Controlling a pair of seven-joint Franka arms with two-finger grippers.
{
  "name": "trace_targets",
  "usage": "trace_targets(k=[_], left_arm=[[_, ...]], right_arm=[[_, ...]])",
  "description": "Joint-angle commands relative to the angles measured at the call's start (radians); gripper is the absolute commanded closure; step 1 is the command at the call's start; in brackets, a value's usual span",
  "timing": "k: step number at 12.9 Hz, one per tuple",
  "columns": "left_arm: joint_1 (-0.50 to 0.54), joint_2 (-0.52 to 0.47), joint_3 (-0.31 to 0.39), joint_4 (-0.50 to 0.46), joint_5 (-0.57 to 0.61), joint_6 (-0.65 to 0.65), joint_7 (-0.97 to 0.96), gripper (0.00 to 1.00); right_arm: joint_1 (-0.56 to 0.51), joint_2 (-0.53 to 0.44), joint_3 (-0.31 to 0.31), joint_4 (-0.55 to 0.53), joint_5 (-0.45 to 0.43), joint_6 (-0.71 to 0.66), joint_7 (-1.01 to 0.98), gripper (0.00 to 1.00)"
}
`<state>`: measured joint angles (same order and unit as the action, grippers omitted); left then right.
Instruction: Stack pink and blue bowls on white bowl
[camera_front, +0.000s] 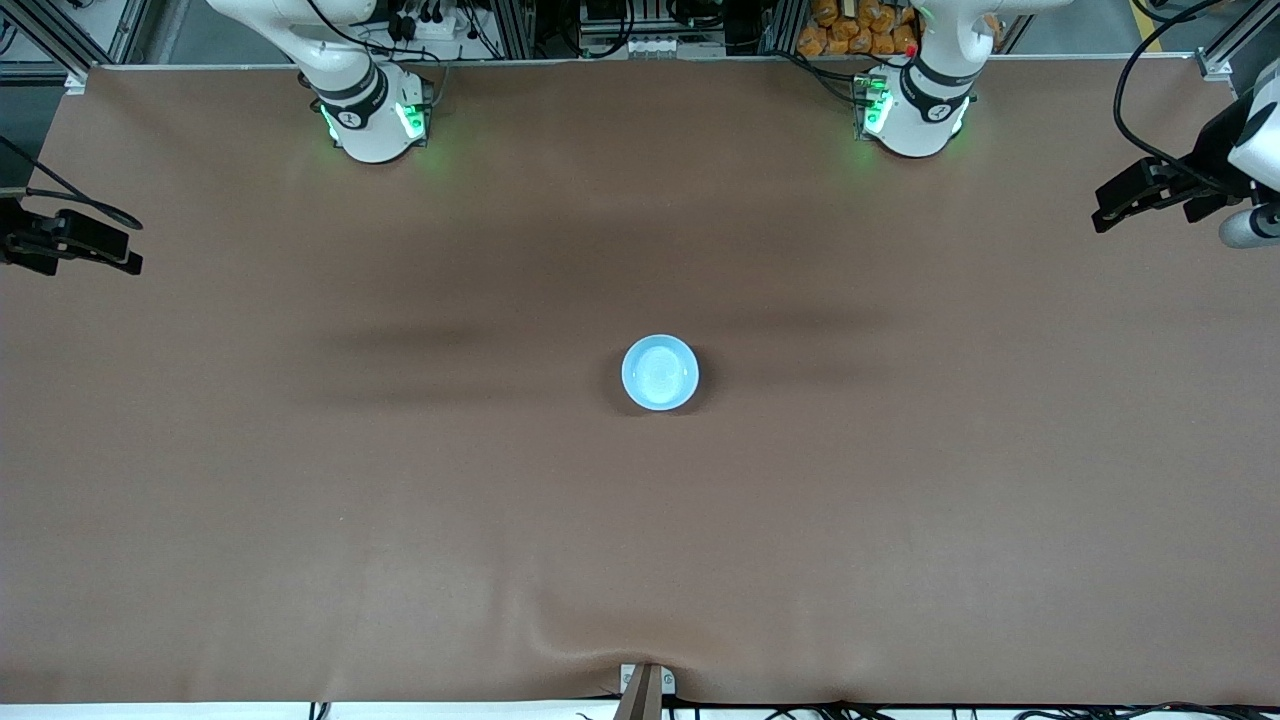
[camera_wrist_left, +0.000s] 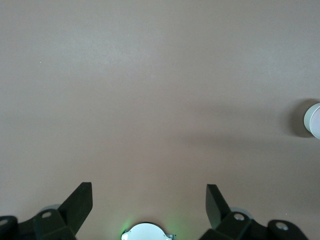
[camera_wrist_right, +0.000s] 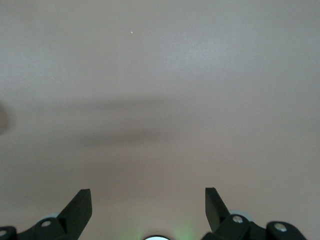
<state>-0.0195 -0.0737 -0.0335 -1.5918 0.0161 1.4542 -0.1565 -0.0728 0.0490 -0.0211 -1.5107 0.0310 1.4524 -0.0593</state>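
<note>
The light blue bowl (camera_front: 660, 372) sits upright in the middle of the table; from above only its blue inside shows. A pale sliver of a bowl (camera_wrist_left: 314, 121) shows at the edge of the left wrist view. The pink bowl and the white bowl are not visible on their own; I cannot tell whether they lie under the blue one. My left gripper (camera_front: 1102, 208) (camera_wrist_left: 150, 192) is open and empty at the left arm's end of the table. My right gripper (camera_front: 130, 250) (camera_wrist_right: 148, 197) is open and empty at the right arm's end. Both are well away from the bowl.
The brown table cover (camera_front: 400, 520) is bare around the bowl. The arm bases (camera_front: 375, 115) (camera_front: 915, 110) stand along the back edge. A small bracket (camera_front: 645, 685) sits at the front edge.
</note>
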Motion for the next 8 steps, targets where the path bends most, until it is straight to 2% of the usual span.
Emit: trace_targets(k=[1,8], left_arm=[[0.006,-0.005,0.001,0.024,-0.008,-0.011,0.011,0.0],[0.0,-0.005,-0.003,0.032,-0.007,-0.012,0.003,0.0]], right_arm=[[0.008,-0.008,0.007,0.006,0.004,0.002,0.042,0.0],[0.011,-0.008,0.007,0.004,0.003,0.0,0.044,0.0]])
